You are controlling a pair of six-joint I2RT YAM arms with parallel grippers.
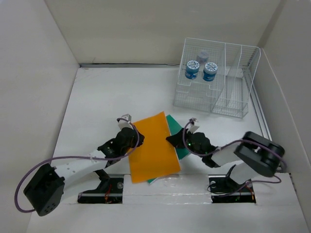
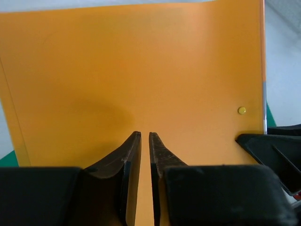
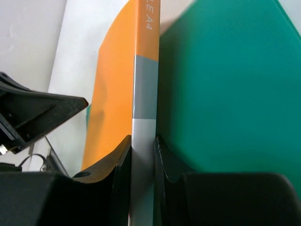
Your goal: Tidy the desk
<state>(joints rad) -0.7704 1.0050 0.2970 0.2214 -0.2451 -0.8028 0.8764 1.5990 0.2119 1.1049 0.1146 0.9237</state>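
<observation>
1. Top external view: the worktop (image 1: 112, 97) is the wide white surface that fills the middle of the picture, from the arm bases at 6 o'clock to the back wall at 12 o'clock.
2. An orange folder (image 1: 153, 145) is near the middle of the worktop, a little toward 6 o'clock. A green folder (image 1: 176, 141) is under it and shows only at the 3 o'clock side and at the 6 o'clock corner.
3. The left fingers (image 2: 129, 155) are at the 10 o'clock edge of the orange folder. They are almost closed, with only a thin slit between them. The orange face fills the left wrist view behind them, and I cannot tell if they pinch anything.
4. The right fingers (image 3: 121, 165) are at the 3 o'clock edge of the orange folder. They are closed on its spine, which stands upright between them as an orange, grey and white strip. The green folder is just beside it at 3 o'clock.
5. A white wire rack (image 1: 238, 82) stands at the 1 o'clock corner of the worktop, only a small gap from the folders.
6. In the left compartment of the rack there is a blue-topped jar (image 1: 192, 70), a second blue-topped jar (image 1: 210, 72) just beside it, and a pale-topped jar (image 1: 202, 55) behind them.
</observation>
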